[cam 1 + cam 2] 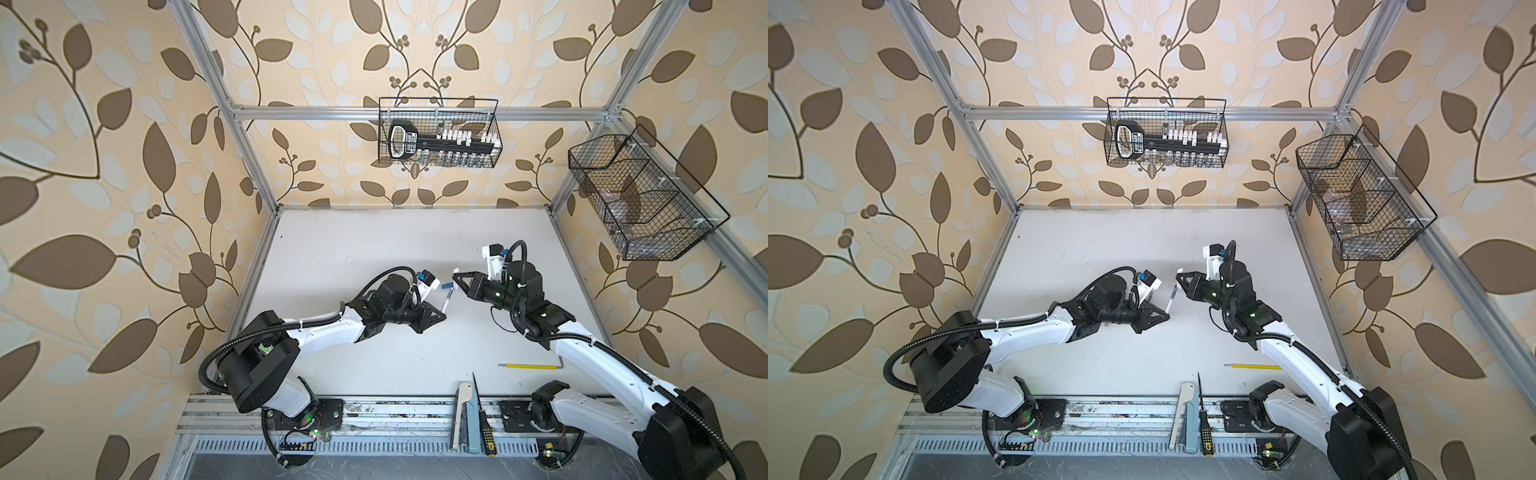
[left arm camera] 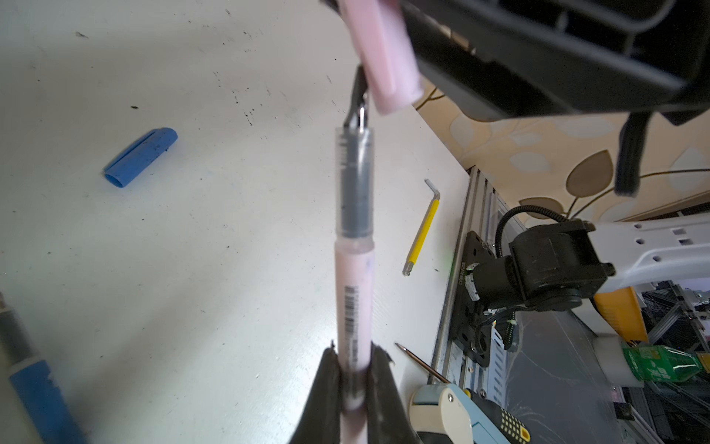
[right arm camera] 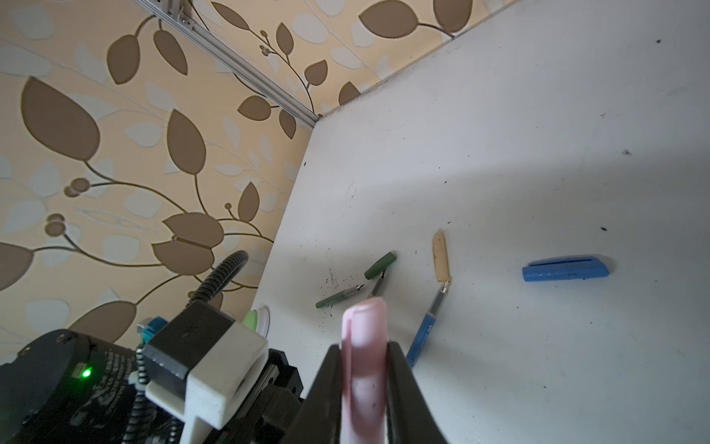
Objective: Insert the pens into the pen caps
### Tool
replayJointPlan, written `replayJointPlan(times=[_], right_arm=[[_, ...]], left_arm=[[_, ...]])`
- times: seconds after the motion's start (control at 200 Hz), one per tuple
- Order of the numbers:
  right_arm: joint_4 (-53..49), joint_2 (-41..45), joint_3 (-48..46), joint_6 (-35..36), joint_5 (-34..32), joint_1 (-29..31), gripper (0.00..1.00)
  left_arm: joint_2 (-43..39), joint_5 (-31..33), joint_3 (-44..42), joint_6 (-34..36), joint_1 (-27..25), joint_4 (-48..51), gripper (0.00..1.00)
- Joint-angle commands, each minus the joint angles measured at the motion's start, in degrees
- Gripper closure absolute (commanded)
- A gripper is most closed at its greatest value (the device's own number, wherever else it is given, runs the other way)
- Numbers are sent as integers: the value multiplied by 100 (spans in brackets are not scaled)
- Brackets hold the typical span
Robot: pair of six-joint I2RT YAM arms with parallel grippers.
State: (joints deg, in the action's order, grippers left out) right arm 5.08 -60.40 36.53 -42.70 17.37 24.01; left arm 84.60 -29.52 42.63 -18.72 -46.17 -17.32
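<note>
Left wrist: left end effector (image 2: 354,359) grips pink pen (image 2: 353,292), nib beside pink cap (image 2: 384,57) gripped by right end effector (image 3: 363,355).

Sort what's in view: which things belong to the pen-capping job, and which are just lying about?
Job: pink pen in the left gripper, pink cap in the right gripper; on the table, blue pen, blue cap, green pen, green cap, tan cap.
Lying about: yellow hex key, screwdriver, white-and-blue tool beside it, back wire basket, side wire basket.
</note>
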Motion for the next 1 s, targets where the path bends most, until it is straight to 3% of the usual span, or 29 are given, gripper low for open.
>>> replayJointPlan(times=[0.0,0.49,0.57,0.685,0.995], right_arm=[[233,3,-157,-161,20,51,79],[854,143,-136,-348,-189,-33,81],[89,131,109,-187,-397,-44,82],[-1441,179,433,384,-1339,51,80],[-3238,-232,556,734,-1704,94,69]], left_arm=[[-176,25,193,-13,-45,-237,100],[-172,-19,224,0,-48,-216,100],[-172,-8,206,-26,-49,-221,100],[-428,232,122,-4,-41,-166,100],[-1013,1816,49,147,99,579,100]])
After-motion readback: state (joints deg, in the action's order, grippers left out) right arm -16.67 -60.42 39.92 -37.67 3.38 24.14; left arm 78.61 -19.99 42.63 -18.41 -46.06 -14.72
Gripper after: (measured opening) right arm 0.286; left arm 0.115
